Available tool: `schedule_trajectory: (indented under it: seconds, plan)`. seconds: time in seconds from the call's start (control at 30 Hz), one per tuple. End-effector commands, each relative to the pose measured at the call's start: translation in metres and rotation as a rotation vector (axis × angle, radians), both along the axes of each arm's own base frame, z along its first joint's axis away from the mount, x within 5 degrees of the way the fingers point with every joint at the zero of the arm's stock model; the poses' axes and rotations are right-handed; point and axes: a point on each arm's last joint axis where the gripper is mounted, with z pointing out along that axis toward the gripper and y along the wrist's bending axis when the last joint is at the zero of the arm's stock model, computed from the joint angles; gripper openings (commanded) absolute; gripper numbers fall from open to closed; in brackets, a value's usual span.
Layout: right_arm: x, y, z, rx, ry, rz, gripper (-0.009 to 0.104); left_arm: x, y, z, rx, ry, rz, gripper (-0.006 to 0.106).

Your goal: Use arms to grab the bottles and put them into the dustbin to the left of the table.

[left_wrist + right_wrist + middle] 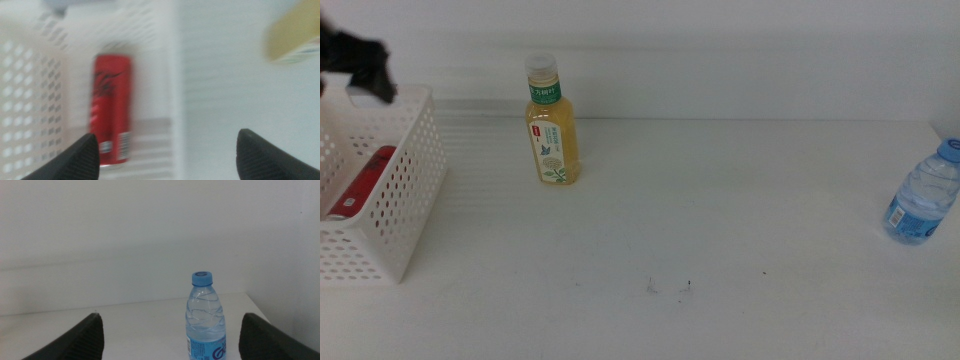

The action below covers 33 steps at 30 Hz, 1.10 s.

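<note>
A yellow-tea bottle [552, 125] with white cap and green label stands upright at the back left of the white table [720, 250]; a blurred piece of it shows in the left wrist view [295, 35]. A clear water bottle [924, 195] with blue cap stands at the right edge, also in the right wrist view [205, 317]. A red can [362, 180] lies in the white perforated dustbin [405, 190] at the left, also in the left wrist view [111, 110]. My left gripper [360, 65] is open and empty above the dustbin's far rim. My right gripper [170, 340] is open, facing the water bottle.
A white wall runs behind the table. Two small dark specks [668, 287] mark the tabletop near the front middle. The dustbin's wall [165, 75] lies between the can and the tabletop in the left wrist view.
</note>
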Motion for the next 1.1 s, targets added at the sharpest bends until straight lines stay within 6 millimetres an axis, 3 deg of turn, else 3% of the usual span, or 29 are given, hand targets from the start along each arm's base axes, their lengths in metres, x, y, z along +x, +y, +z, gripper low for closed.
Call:
schedule_trajectory:
  seconds: [0.0, 0.3, 0.53, 0.73, 0.87, 1.07]
  plan:
    - [0.0, 0.0, 0.0, -0.006, -0.013, -0.008, 0.081, -0.015, -0.02, 0.015, -0.01, -0.062, -0.032, 0.094]
    - [0.0, 0.0, 0.0, -0.006, -0.013, -0.008, 0.081, -0.079, -0.07, 0.039, -0.073, -0.38, -0.131, 0.094]
    - [0.0, 0.0, 0.0, -0.006, -0.013, -0.008, 0.081, -0.119, -0.091, 0.031, -0.108, -0.468, -0.207, 0.094]
    - [0.0, 0.0, 0.0, -0.006, -0.013, -0.008, 0.081, -0.14, -0.108, 0.028, -0.104, -0.558, -0.296, 0.094]
    - [0.0, 0.0, 0.0, -0.006, -0.013, -0.008, 0.081, -0.148, -0.113, 0.014, -0.099, -0.64, -0.301, 0.094]
    - [0.0, 0.0, 0.0, -0.006, -0.013, -0.008, 0.081, -0.164, -0.122, -0.035, -0.185, -0.784, -0.252, 0.094]
